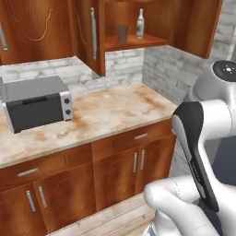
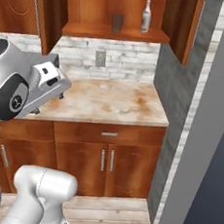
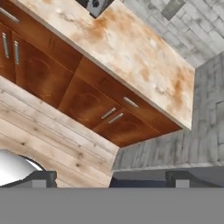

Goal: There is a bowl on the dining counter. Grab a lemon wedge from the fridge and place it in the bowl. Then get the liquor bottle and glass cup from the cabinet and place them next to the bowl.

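Dark jaws stand released and wide, grasping nothing, pointed down over pale plank floor beside the surface's front edge. That beige, rust-blotched stone top lies bare on its right half, a grey toaster oven on its left. Above, the reddish wooden cabinet stands open; its shelf carries one translucent glass cup and one pale slim-necked liquor bottle, near each other but apart.

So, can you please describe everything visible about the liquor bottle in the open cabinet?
The liquor bottle is small and pale grey-white, with a round body and a long slim neck; the material cannot be judged. It stands upright on the inner shelf of the open wooden cabinet, toward the right side. The greyish glass cup stands to its left, apart from it. Only the shelf touches the bottle.
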### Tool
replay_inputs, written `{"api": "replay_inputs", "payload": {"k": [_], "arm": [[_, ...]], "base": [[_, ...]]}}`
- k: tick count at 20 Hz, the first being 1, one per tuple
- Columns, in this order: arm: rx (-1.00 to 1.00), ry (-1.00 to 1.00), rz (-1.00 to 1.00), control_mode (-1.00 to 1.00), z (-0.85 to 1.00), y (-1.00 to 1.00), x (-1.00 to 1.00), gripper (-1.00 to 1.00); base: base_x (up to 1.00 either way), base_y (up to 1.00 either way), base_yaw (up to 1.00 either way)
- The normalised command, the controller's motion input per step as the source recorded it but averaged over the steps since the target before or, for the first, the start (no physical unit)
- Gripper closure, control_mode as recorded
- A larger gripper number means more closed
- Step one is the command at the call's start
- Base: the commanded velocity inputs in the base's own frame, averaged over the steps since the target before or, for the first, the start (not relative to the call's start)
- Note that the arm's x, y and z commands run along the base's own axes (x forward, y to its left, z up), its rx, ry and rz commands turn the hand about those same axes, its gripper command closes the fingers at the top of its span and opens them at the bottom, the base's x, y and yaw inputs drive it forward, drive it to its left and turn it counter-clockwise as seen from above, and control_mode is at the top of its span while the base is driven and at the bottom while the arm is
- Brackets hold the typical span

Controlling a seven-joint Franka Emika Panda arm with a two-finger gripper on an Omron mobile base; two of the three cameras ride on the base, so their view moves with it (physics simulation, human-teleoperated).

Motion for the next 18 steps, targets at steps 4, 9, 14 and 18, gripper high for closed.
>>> {"api": "replay_inputs", "payload": {"k": [4,9,14,18], "arm": [[0.00,0.00,0.00,1.00,0.00,0.00,0.00,-1.00],[0.00,0.00,0.00,1.00,0.00,0.00,0.00,-1.00],[0.00,0.00,0.00,1.00,0.00,0.00,0.00,-1.00],[0.00,0.00,0.00,1.00,0.00,0.00,0.00,-1.00]], "base": [[1.00,-0.27,0.09],[1.00,-0.53,0.28],[0.85,-0.45,0.22],[0.49,-0.26,0.09]]}}
